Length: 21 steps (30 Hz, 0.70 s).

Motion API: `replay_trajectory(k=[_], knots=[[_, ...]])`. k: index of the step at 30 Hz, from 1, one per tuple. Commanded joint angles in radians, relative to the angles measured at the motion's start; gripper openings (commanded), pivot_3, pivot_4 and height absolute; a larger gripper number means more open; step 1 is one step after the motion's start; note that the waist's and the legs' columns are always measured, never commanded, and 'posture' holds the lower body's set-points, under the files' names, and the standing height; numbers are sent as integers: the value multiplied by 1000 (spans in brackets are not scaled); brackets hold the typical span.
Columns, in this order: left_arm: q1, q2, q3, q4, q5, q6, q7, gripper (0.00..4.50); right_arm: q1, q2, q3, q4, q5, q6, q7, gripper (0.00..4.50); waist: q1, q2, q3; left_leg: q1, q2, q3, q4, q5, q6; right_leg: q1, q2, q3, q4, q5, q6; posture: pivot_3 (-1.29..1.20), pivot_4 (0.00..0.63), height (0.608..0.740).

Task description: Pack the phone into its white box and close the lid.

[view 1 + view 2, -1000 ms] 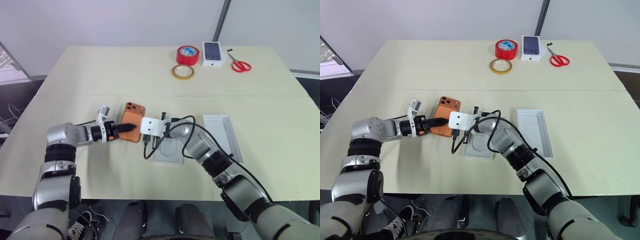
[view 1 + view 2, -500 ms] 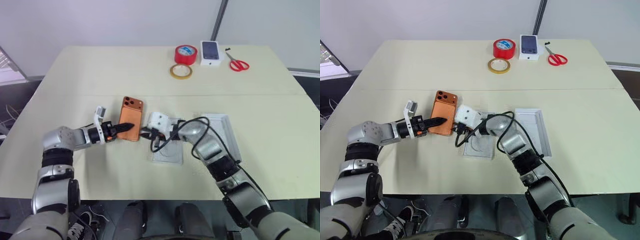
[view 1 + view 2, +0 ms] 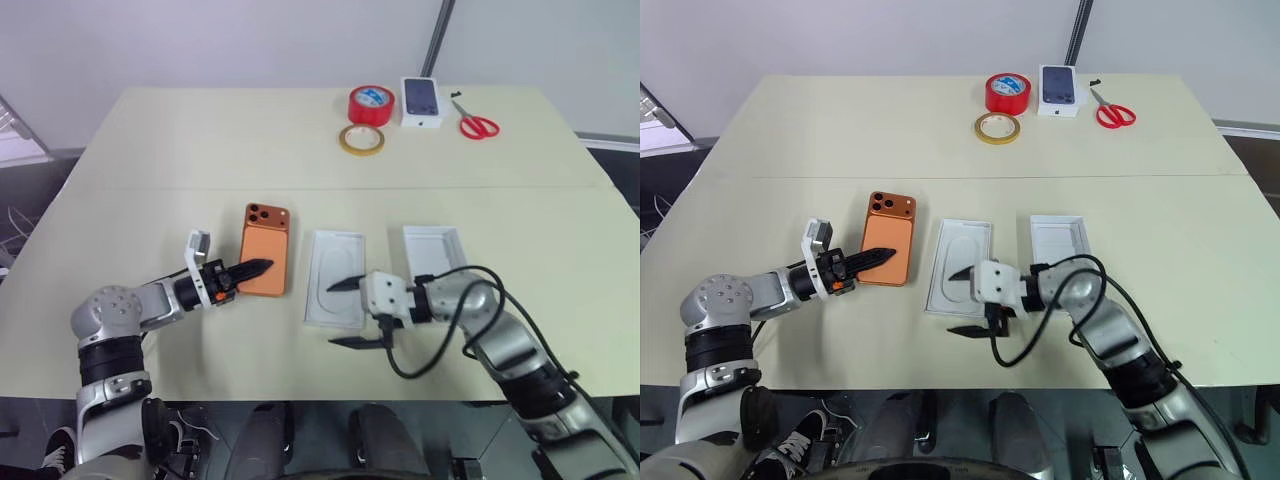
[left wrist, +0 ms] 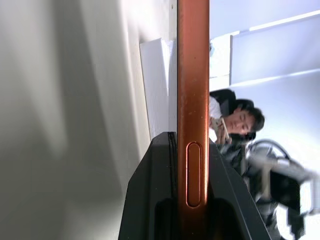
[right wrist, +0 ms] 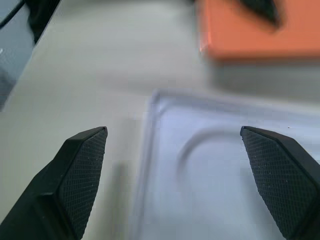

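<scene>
The orange phone lies back up at the table's left middle, its camera lenses at the far end. My left gripper is shut on its left long edge; in the left wrist view the phone's edge runs between the black fingers. The white box's lid sits empty to the right. Between them lies the flat white box with an oval recess. My right gripper hangs open over the box's near end, holding nothing; its fingers stand wide apart. The lid lies open side up.
At the far edge stand a red tape roll, a tan tape ring, a small white box printed with a dark phone and red scissors. A person shows in the left wrist view.
My right gripper has opened, left the phone's right side and drawn back toward the near edge, uncovering the box. The left gripper has closed on the phone and has pulled back slightly.
</scene>
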Motion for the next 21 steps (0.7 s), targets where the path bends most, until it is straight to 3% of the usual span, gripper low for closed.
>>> replay_trajectory(k=[1,6,15,18,20,21], knots=[[-22,-10,26,-51,-50,-16,19,0,15,-5,-18,-49,13,-60,-16,4438,1,0,0,0,0,0,0,0,0,0,0,0,0,0,0,0,150,740],[-20,-14,18,-64,-67,-17,35,0,50,-6,-20,-55,9,-96,-46,2082,17,-1,1,0,0,0,0,0,0,0,0,0,-1,0,0,0,150,740],[-23,-7,2,-70,-80,-16,43,0,83,-2,5,-26,-23,-180,-83,2082,21,-2,1,0,0,0,1,0,-1,1,0,0,-1,0,0,0,150,740],[-22,-10,-2,-75,-83,-12,50,0,82,-6,13,-12,-27,-174,-77,1191,20,-2,1,0,0,0,1,0,-1,1,0,-1,-1,0,0,0,150,740],[-21,-10,-2,-77,-87,-9,53,0,79,-13,24,8,-61,-191,-86,232,20,-2,1,0,0,0,1,0,-1,1,0,-1,-1,0,0,0,150,740],[-21,-9,-2,-77,-90,-8,55,0,78,-15,27,15,-72,-198,-90,68,20,-2,1,0,0,0,1,0,-1,1,0,-1,-1,0,0,0,150,740]])
